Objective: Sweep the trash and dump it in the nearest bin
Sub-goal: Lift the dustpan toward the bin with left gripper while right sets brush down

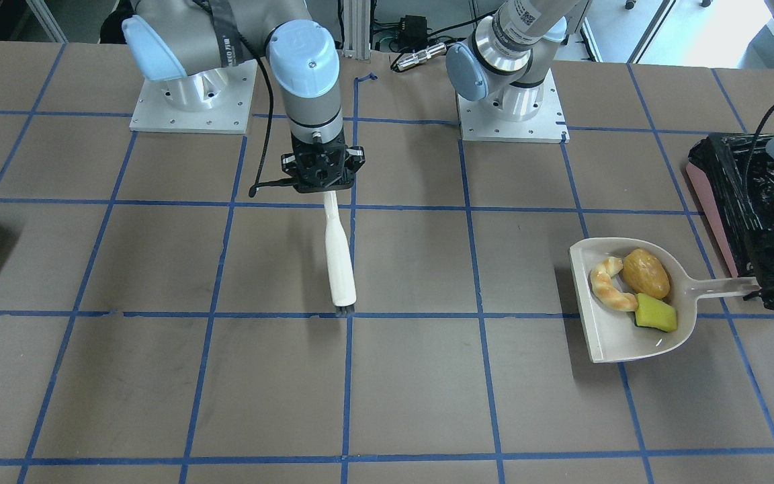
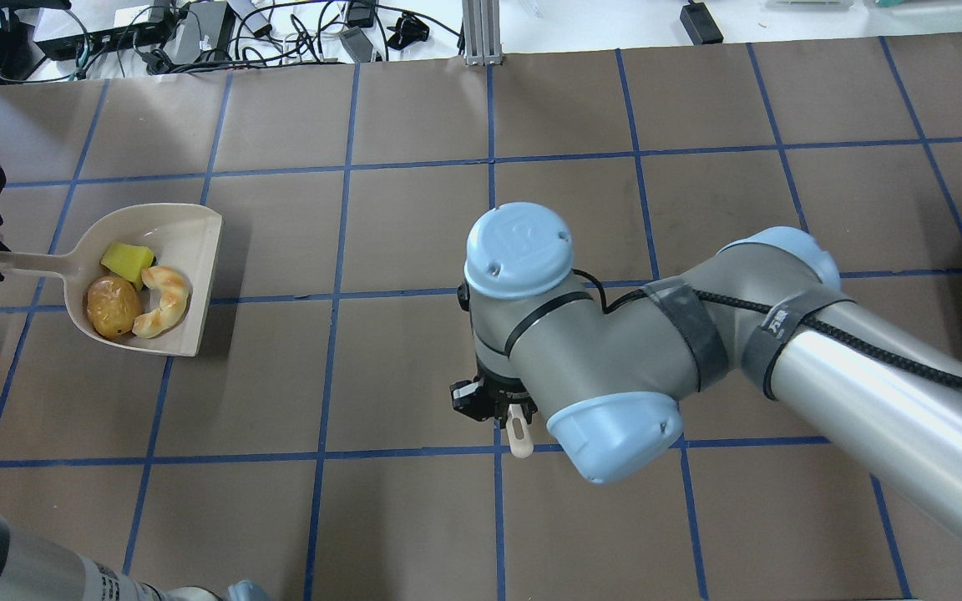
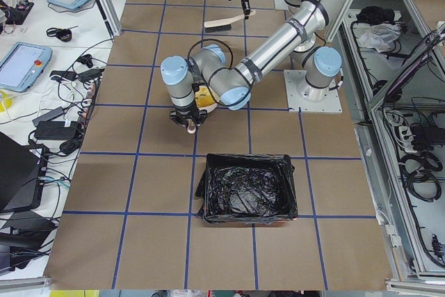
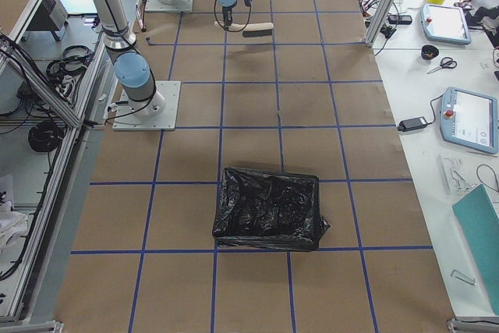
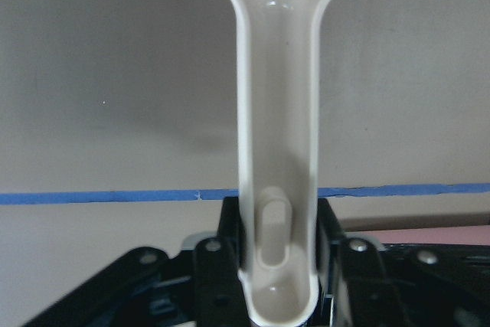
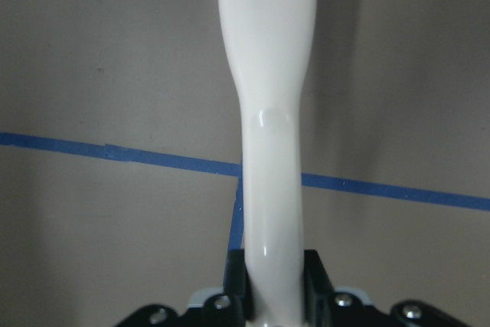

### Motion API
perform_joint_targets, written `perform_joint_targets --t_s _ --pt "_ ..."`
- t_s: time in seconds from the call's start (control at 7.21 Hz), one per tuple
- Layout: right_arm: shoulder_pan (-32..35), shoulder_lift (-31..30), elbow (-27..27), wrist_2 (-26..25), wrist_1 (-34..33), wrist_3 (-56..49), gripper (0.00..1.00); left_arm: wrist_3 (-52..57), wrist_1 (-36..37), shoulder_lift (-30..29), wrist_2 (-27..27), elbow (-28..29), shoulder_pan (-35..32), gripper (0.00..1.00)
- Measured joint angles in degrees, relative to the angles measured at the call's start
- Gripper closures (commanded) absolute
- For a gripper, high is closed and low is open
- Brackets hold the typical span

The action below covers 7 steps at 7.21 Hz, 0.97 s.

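Left pincer (image 1: 764,290) holds the dustpan (image 1: 612,336) with all trash (image 1: 646,273) inside; dumping into the bin (image 1: 711,215) beside it seems next.

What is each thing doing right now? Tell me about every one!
dustpan, holding all three trash pieces.
croissant piece, lying in the dustpan.
potato piece, lying in the dustpan.
yellow-green wedge, lying in the dustpan.
brush, held by its handle.
bin, open, bag-lined, no trash seen inside.
left gripper, shut on the dustpan's handle.
right gripper, shut on the brush.
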Motion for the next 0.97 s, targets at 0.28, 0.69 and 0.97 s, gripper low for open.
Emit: perform_joint_targets --t_s 0.28,0.69,0.97 --pt "1.5 0.5 2.5 -0.3 -2.1 2.1 1.0 -0.9 -2.7 0.4 -1.5 3.2 0.7 1.0" --pt "1.7 0.3 4.9 -0.3 -4.5 4.5 1.0 -1.3 -5.3 1.4 -2.4 6.9 2.9 1.0" --pt "1.8 0.3 5.5 0.2 -4.7 6.2 1.0 -1.3 -8.0 3.0 -2.2 9.5 6.0 1.0"
